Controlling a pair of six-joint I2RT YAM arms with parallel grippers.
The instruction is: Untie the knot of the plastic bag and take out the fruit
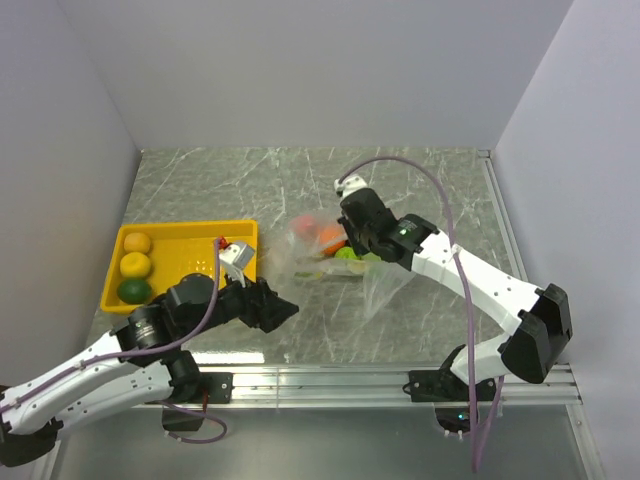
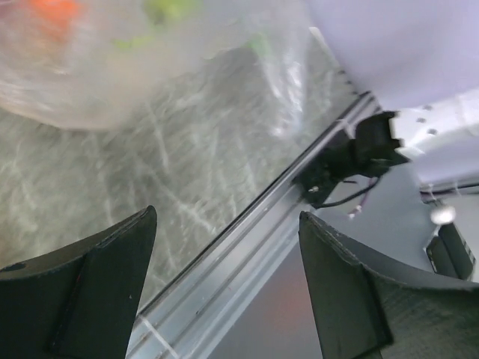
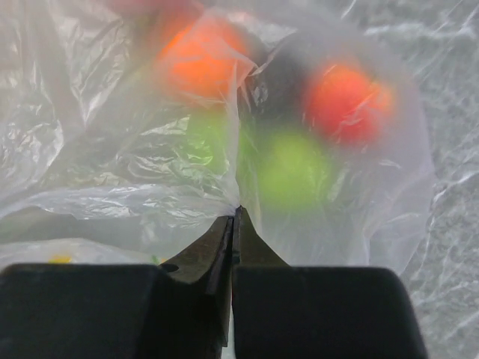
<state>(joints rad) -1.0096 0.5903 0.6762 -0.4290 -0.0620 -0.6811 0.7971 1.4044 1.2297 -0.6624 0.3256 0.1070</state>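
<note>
The clear, crinkly plastic bag point(image 1: 385, 285) lies mid-table with fruit bunched at its far left end: an orange one point(image 1: 332, 240), a light green one point(image 1: 347, 254) and a reddish one point(image 1: 305, 225). My right gripper point(image 1: 348, 246) reaches down onto that end. In the right wrist view it point(image 3: 238, 213) is shut, pinching a fold of the bag's film point(image 3: 112, 149). Behind the film show orange fruit point(image 3: 198, 56), red fruit point(image 3: 344, 93) and green fruit point(image 3: 292, 168). I cannot make out the knot. My left gripper point(image 1: 285, 312) hangs open left of the bag, holding nothing point(image 2: 226, 217).
A yellow tray point(image 1: 180, 235) at the left holds two yellow fruits point(image 1: 137, 243) and a dark green one point(image 1: 134, 291). The aluminium rail point(image 1: 330, 380) runs along the table's near edge. Grey walls close the left, back and right sides.
</note>
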